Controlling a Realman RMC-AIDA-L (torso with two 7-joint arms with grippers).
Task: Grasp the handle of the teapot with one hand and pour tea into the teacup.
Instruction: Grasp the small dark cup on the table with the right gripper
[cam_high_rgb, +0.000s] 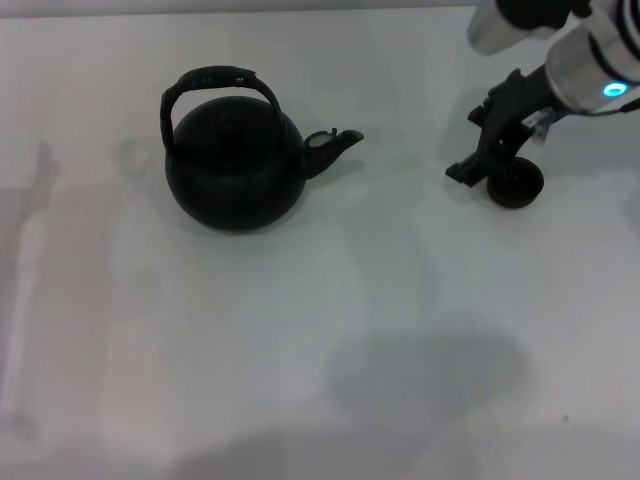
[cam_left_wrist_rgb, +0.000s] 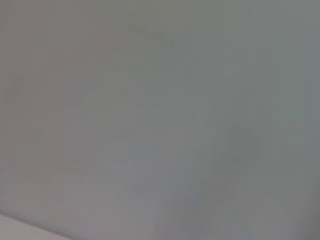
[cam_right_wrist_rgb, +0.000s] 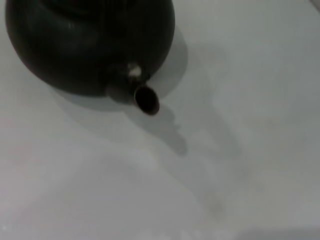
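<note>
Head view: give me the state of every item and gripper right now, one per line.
teapot: upright on the table, lid on, spout toward the teacup, untouched.
handle: raised over the lid, not gripped.
teacup: upright on the table, apart from the teapot.
right gripper: at the teacup, fingers open in the air beside it.
left gripper: out of view.

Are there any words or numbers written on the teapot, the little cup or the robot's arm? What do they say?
None: there is no writing to read in any view.
The teapot: plain black, no words or marks.
The teacup: plain dark, no words.
The right gripper, down at the teacup: no label showing; the arm above it has only a glowing blue light, not a letter or number.
The table: bare white.
</note>
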